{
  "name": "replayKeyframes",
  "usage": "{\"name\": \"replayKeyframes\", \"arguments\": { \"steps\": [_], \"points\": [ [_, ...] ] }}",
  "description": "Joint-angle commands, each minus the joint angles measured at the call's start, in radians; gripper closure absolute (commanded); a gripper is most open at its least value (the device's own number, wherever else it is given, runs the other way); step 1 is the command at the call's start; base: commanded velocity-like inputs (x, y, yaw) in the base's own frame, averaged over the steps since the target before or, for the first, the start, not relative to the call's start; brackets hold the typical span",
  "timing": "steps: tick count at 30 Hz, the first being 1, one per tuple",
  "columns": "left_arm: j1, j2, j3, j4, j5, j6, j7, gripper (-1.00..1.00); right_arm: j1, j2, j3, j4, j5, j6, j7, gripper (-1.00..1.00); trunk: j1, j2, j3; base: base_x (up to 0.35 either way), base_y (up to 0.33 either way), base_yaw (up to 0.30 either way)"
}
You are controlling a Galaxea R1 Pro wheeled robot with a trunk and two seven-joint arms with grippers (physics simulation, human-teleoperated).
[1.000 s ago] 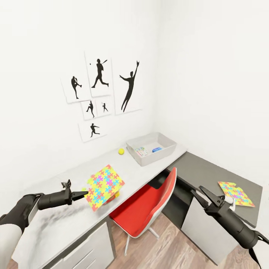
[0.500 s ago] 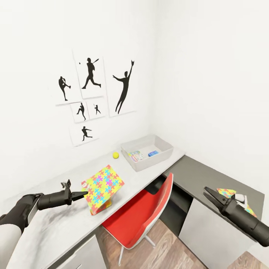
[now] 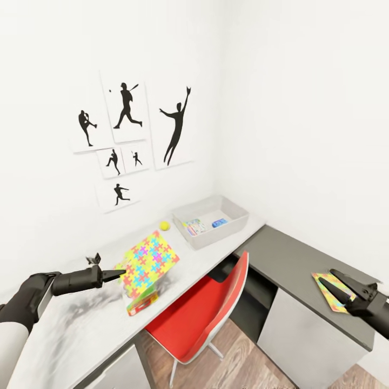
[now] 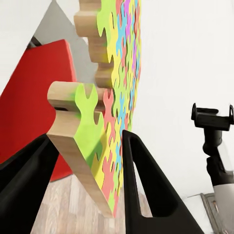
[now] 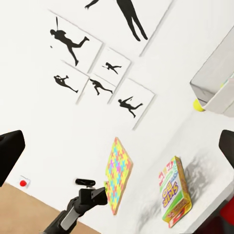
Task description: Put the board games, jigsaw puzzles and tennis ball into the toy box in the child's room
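White walls with black sports pictures [image 3: 129, 135] back a pale desk [image 3: 97, 319] at centre frame. Left gripper [image 3: 120, 274] grips one jigsaw board [image 3: 147, 263] by its edge, tilted above a game box [image 3: 142, 303]. Right gripper [image 3: 337, 286], jaws spread, hovers over the second jigsaw board [image 3: 326, 289] at lower right. Ball [image 3: 164, 226] lies beside the grey bin [image 3: 212, 222], upper centre.

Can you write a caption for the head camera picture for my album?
Left hand lifts a jigsaw puzzle off the table, toy box waiting behind.
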Motion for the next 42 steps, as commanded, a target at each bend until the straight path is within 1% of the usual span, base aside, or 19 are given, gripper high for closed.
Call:
{"name": "replayKeyframes", "arguments": {
  "steps": [1,3,6,12,13,15,16,17,19,20,22,25,27,30,36,42],
  "points": [
    [0.000,0.000,0.001,-0.013,0.000,0.012,-0.004,1.00,-0.001,-0.001,-0.004,0.000,0.004,0.003,0.021,-1.00,0.001,-0.002,-0.003,0.000,0.000,-0.198],
    [0.001,0.001,0.001,-0.026,0.001,0.013,-0.004,1.00,-0.001,-0.002,-0.006,0.000,0.004,0.003,0.048,-1.00,0.001,-0.002,-0.005,0.000,0.000,-0.213],
    [0.002,0.001,0.000,-0.035,0.002,0.021,-0.004,1.00,-0.001,0.000,-0.006,0.000,0.004,0.003,0.063,-1.00,0.001,-0.002,-0.008,0.000,0.000,-0.223],
    [-0.009,-0.008,0.002,-0.043,-0.003,0.132,-0.004,1.00,-0.001,0.001,-0.007,0.000,0.006,0.003,0.072,-1.00,0.001,-0.002,-0.014,0.000,0.000,-0.207],
    [-0.021,-0.013,0.001,-0.052,-0.005,0.170,-0.004,1.00,-0.001,0.002,-0.007,0.000,0.006,0.003,0.072,-1.00,0.001,-0.002,-0.016,0.000,0.000,-0.169],
    [-0.076,-0.018,0.001,-0.063,-0.016,0.203,-0.004,1.00,-0.001,0.002,-0.007,0.000,0.006,0.003,0.072,-1.00,0.001,-0.002,-0.018,0.000,0.000,-0.135],
    [-0.092,-0.019,0.001,-0.064,-0.020,0.208,-0.004,1.00,-0.001,0.002,-0.007,0.000,0.006,0.003,0.072,-1.00,0.001,-0.002,-0.020,0.000,0.000,-0.092],
    [-0.124,-0.022,0.001,-0.065,-0.031,0.215,-0.004,1.00,-0.001,0.002,-0.008,0.000,0.006,0.003,0.072,-1.00,0.001,-0.002,-0.021,0.000,0.000,-0.059],
    [-0.176,-0.027,0.001,-0.064,-0.062,0.223,-0.004,1.00,-0.001,0.002,-0.008,0.000,0.007,0.003,0.073,-1.00,0.001,-0.002,-0.023,0.000,0.000,-0.031],
    [-0.188,-0.029,0.002,-0.064,-0.070,0.224,-0.004,1.00,-0.001,0.002,-0.008,0.000,0.007,0.003,0.073,-1.00,0.001,-0.002,-0.023,0.000,0.000,-0.019],
    [-0.235,-0.045,0.002,-0.063,-0.097,0.225,0.003,1.00,-0.001,0.002,-0.008,0.000,0.007,0.003,0.074,-1.00,0.001,-0.002,-0.024,0.000,0.000,-0.010],
    [-0.283,-0.065,0.002,-0.062,-0.110,0.226,0.039,1.00,-0.001,0.002,-0.010,0.000,0.008,0.003,0.075,-1.00,0.001,-0.002,-0.024,0.000,0.000,-0.004],
    [-0.302,-0.080,0.004,-0.066,-0.113,0.224,0.067,1.00,-0.001,0.003,-0.011,0.000,0.011,0.003,0.075,-1.00,0.001,-0.002,-0.024,0.000,0.000,-0.001],
    [-0.308,-0.087,0.003,-0.073,-0.114,0.223,0.076,1.00,-0.001,0.003,-0.011,0.001,0.015,0.003,0.075,-1.00,0.001,-0.002,-0.024,0.000,0.000,0.000],
    [-0.310,-0.091,0.005,-0.077,-0.117,0.222,0.081,1.00,-0.001,0.004,-0.012,0.002,0.015,0.003,0.075,-1.00,0.001,-0.002,-0.024,0.000,0.000,0.000],
    [-0.310,-0.092,0.004,-0.077,-0.120,0.221,0.084,1.00,-0.001,0.003,-0.031,0.002,0.008,0.003,0.075,-1.00,0.001,-0.002,-0.022,0.117,-0.094,-0.055]
  ]
}}
